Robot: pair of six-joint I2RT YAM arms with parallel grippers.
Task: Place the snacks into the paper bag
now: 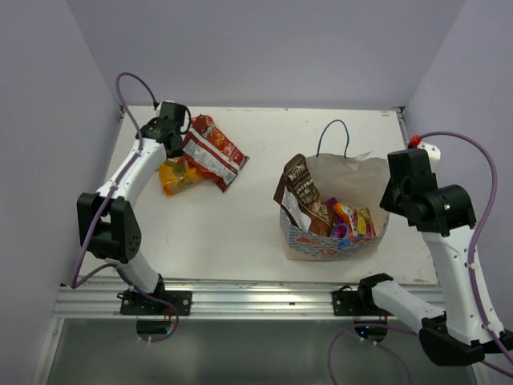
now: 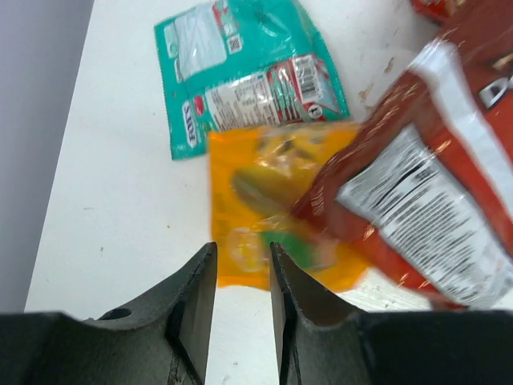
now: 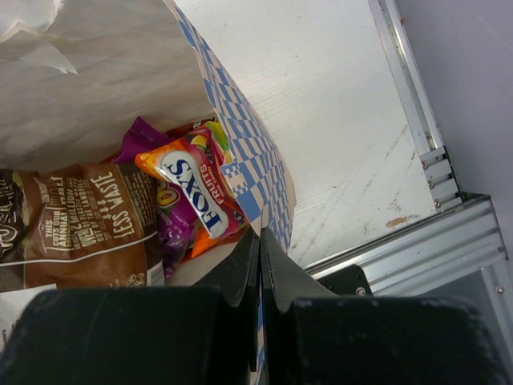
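- Hovering over the far left part of the table (image 1: 256,128), the left gripper (image 2: 240,250) points down at a small group of snacks; its two fingers stand a little apart and nothing is between them.
- The orange-yellow packet (image 2: 264,184) lies flat just in front of these fingertips.
- The teal packet (image 2: 240,72) lies beyond the orange-yellow one, and its near edge touches it.
- The red-and-silver chip bag (image 2: 433,192) lies partly on top of the orange-yellow packet, on its right side.
- The paper bag (image 1: 321,245) stands open on the right half of the table, well apart from these three packets, and one blue cord handle (image 1: 333,132) rises at its far side.
- Inside the bag are the brown packet (image 3: 88,224), the multicoloured packet (image 3: 192,188) and the purple packet (image 3: 144,136), pressed close together.
- The right gripper (image 3: 260,234) is at the right rim of the bag; its fingers are pressed together, and a thin blue strip of the bag's edge shows in the slit, so it pinches the rim.
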